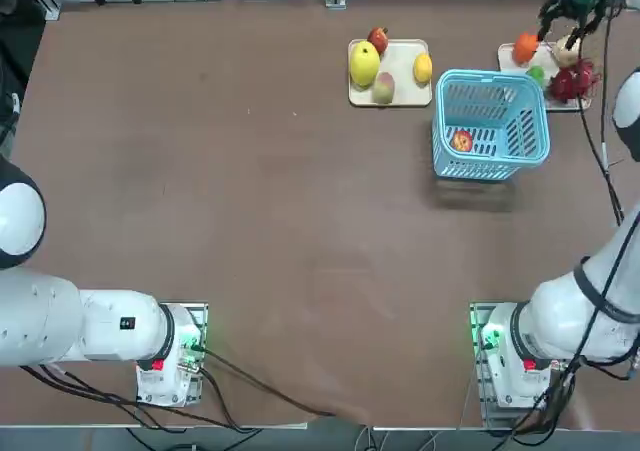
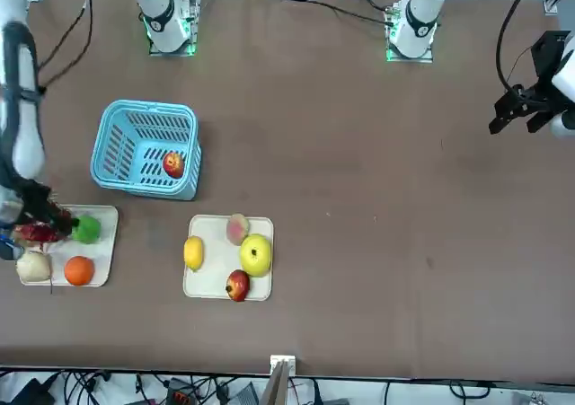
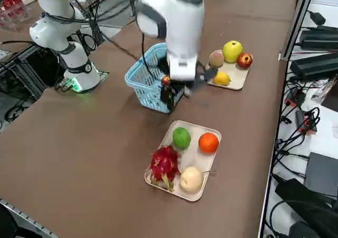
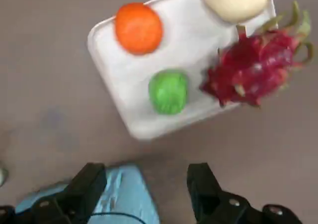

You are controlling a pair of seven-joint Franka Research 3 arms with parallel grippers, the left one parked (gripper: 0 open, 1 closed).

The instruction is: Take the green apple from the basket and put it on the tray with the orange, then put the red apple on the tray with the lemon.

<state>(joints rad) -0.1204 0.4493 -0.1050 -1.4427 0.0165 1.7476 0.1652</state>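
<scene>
The green apple (image 4: 168, 91) lies on the white tray (image 4: 114, 65) beside the orange (image 4: 138, 28). It also shows in the right side view, green apple (image 3: 181, 137) next to orange (image 3: 208, 142). My right gripper (image 4: 144, 184) hangs open and empty above the table between that tray and the light blue basket (image 3: 145, 79), a little clear of the green apple. The red apple (image 1: 461, 141) lies alone in the basket (image 1: 440, 121). The lemon (image 1: 423, 67) rests on the other tray (image 1: 400, 71), left of the basket in the top view.
A dragon fruit (image 3: 165, 164) and a pale round fruit (image 3: 191, 179) share the orange's tray. The lemon's tray also holds a big yellow-green fruit (image 1: 364, 63), a small dark-red fruit (image 1: 378, 39) and a pale green-pink fruit (image 1: 383, 89).
</scene>
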